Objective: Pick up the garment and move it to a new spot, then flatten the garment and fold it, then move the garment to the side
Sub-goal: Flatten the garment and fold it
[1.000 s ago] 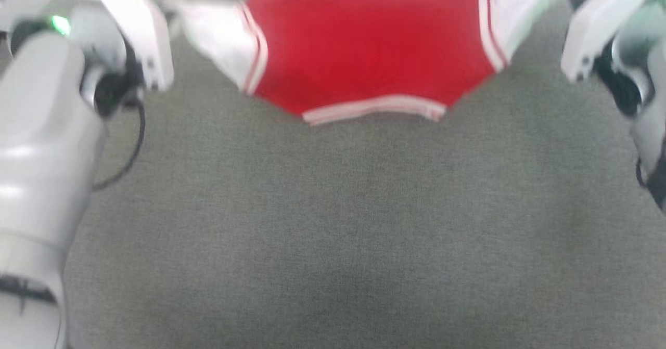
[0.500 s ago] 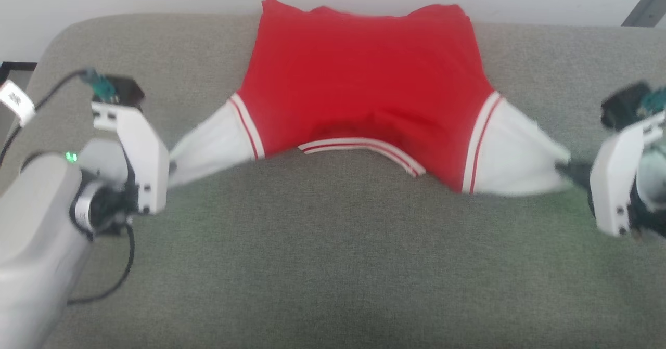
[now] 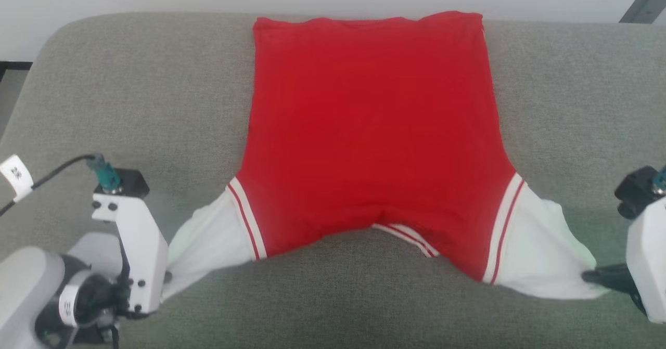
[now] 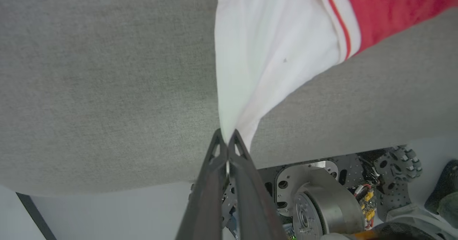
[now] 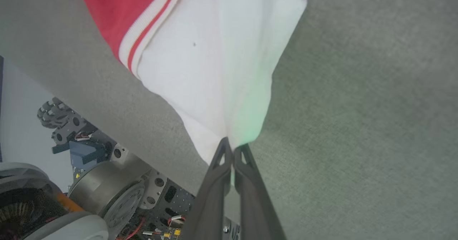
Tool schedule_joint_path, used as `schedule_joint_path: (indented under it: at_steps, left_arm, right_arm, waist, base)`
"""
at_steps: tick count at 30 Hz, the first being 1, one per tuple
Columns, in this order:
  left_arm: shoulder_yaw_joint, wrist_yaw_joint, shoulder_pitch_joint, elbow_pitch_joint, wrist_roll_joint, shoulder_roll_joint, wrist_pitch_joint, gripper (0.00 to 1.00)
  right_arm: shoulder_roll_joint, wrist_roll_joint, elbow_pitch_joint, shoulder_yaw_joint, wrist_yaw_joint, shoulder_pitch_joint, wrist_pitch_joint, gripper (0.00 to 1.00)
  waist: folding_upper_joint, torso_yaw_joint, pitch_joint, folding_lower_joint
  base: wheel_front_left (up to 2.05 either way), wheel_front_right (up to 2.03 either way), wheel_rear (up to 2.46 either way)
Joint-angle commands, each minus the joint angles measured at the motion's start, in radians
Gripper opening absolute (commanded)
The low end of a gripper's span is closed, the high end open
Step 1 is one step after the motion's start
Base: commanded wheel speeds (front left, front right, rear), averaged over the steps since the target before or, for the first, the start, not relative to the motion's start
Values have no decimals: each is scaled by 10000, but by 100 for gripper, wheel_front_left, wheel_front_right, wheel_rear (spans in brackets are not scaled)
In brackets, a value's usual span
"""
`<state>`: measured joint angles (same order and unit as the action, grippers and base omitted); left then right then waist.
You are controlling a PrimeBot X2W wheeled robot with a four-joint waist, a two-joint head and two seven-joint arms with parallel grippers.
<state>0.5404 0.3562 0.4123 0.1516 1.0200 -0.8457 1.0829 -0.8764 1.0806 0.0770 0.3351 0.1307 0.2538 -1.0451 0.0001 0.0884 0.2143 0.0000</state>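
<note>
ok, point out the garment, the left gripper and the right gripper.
garment (image 3: pixel 369 146): head view, middle of red body.
left gripper (image 4: pixel 226 135): left wrist view, midway between its fingertips.
right gripper (image 5: pixel 234 146): right wrist view, midway between its fingertips.

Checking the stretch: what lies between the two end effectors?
In the head view, the garment spans it, one white sleeve pinched by the left end effector, the other by the right end effector.

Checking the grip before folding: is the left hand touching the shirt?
Touching. The left wrist view shows the left hand shut on the shirt, pinching the tip of its white sleeve.
</note>
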Motion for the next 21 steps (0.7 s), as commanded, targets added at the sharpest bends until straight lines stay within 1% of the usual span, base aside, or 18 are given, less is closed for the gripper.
schedule_joint_path:
  at_steps: [1, 4, 7, 8, 9, 11, 13, 16, 19, 21]
  left_arm:
    - [-21, 95, -204, 144, 118, -40, 38, 0]
    - [34, 349, -654, 636, 97, -214, 78, 0]
    - [81, 478, -1015, 846, 66, -270, -33, 0]
    - [68, 506, -1091, 860, 30, -254, -147, 0]
    - [48, 558, -1274, 768, -35, -181, -349, 0]
    - [79, 593, -1388, 658, -158, -134, -589, 0]
    - [56, 559, -1437, 459, -305, -58, -973, 0]
    - [123, 342, -1482, 103, -620, 88, -1507, 0]
    - [225, 142, -1471, -206, -751, 309, -1845, 0]
    - [200, 71, -1421, -380, -707, 535, -2104, 0]
  right_arm:
    - [44, 84, 101, -117, 1, -198, -95, 0]
    - [226, 19, 284, -534, 1, -793, -468, 0]
    - [496, -342, 408, -949, 1, -1247, -577, 0]
    - [639, -489, 415, -1038, 1, -1385, -547, 0]
    - [942, -775, 415, -1224, 1, -1660, -528, 0]
    - [1239, -1165, 401, -1413, 1, -1783, -385, 0]
    - [1571, -1496, 327, -1479, 1, -1969, -279, 0]
    - [1997, -2169, 151, -1617, 1, -2043, 30, 0]
    - [2407, -2788, -64, -1541, 3, -1966, 385, 0]
    - [2613, -3076, -211, -1463, 3, -1893, 579, 38]
  waist:
    - [-1, 1, 5, 0]
    - [-1, 2, 8, 0]
    - [-1, 26, -7, 0]
    - [-1, 31, -14, 0]
    - [-1, 47, -34, 0]
    - [-1, 65, -59, 0]
    - [-1, 85, -65, 0]
    - [-1, 116, -11, 0]
    - [-1, 139, 76, 0]
    - [-1, 149, 117, 0]
  base:
    - [0, 0, 0]
    - [0, 0, 0]
    - [0, 0, 0]
    - [0, 0, 0]
    - [0, 0, 0]
    - [0, 0, 0]
    - [0, 0, 0]
    - [0, 0, 0]
    - [0, 0, 0]
    - [0, 0, 0]
